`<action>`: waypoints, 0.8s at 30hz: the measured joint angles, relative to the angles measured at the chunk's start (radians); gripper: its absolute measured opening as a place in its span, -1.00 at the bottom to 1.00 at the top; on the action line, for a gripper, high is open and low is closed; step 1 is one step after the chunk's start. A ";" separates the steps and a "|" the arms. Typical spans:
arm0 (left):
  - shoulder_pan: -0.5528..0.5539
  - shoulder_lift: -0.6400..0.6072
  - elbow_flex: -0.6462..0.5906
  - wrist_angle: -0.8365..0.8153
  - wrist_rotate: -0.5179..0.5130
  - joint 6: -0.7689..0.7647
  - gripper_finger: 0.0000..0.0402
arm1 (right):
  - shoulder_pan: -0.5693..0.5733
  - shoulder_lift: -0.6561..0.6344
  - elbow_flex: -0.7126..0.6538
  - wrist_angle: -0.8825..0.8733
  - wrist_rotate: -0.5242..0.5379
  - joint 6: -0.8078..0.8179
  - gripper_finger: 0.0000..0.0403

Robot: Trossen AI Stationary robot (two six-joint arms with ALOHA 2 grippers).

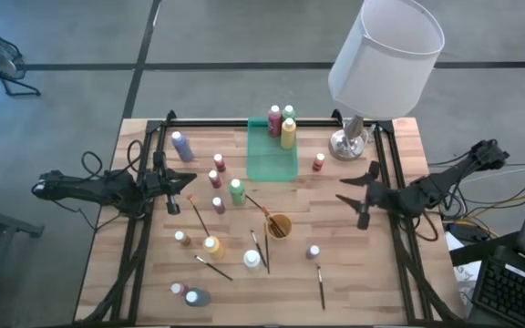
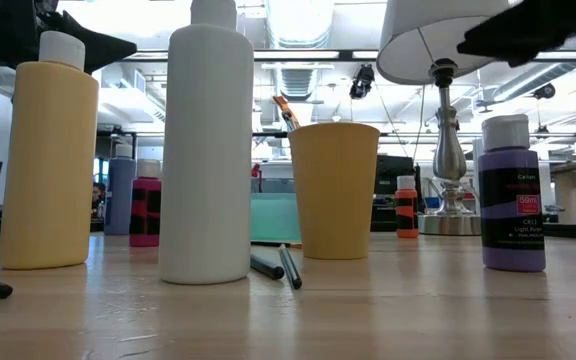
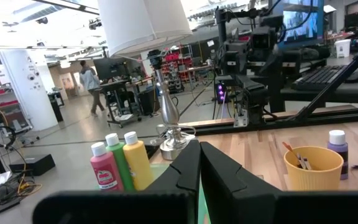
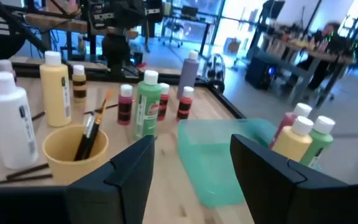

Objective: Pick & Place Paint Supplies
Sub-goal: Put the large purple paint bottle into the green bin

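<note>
High view: a pale wooden table (image 1: 354, 273) is seen on a grey floor, framed by dark rails. A green tray (image 1: 272, 157) lies at the far middle, with three bottles (red, green, yellow) (image 1: 282, 125) stood in its far end. A lamp (image 1: 381, 64) with a white shade is set at the far right. An orange-yellow cup (image 1: 278, 225) holding brushes is placed near the centre; further paint bottles and loose paintbrushes (image 1: 320, 284) are scattered over the near half. The left gripper (image 1: 186, 181) is held at the left of the table, fingers together, nothing held. The right gripper (image 1: 354, 187) is held right of the tray, fingers parted, empty.

Low view: a yellow bottle (image 2: 46, 160), a white bottle (image 2: 206, 150), the cup and a purple bottle (image 2: 512, 195) are seen upright on the wood; an open hall with ceiling lights lies behind.

Left wrist view: desks, monitors and a walking person (image 3: 92, 84) are seen beyond the table.

Right wrist view: the tray is seen between the spread fingers; workbenches lie beyond
</note>
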 joint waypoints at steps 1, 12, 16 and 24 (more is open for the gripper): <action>0.000 0.000 0.000 0.000 0.000 0.000 -0.92 | 0.000 -0.032 -0.021 0.005 -0.001 -0.016 0.01; 0.000 0.000 0.000 0.000 0.000 0.000 -0.92 | 0.000 -0.347 -0.136 -0.043 -0.035 -0.173 0.02; 0.000 0.000 0.000 0.001 0.000 0.000 -0.92 | 0.000 -0.476 -0.140 -0.156 -0.113 -0.170 -0.01; 0.000 0.001 0.000 0.006 0.001 -0.001 -0.92 | -0.007 -0.518 -0.153 -0.113 -0.002 -0.210 -0.10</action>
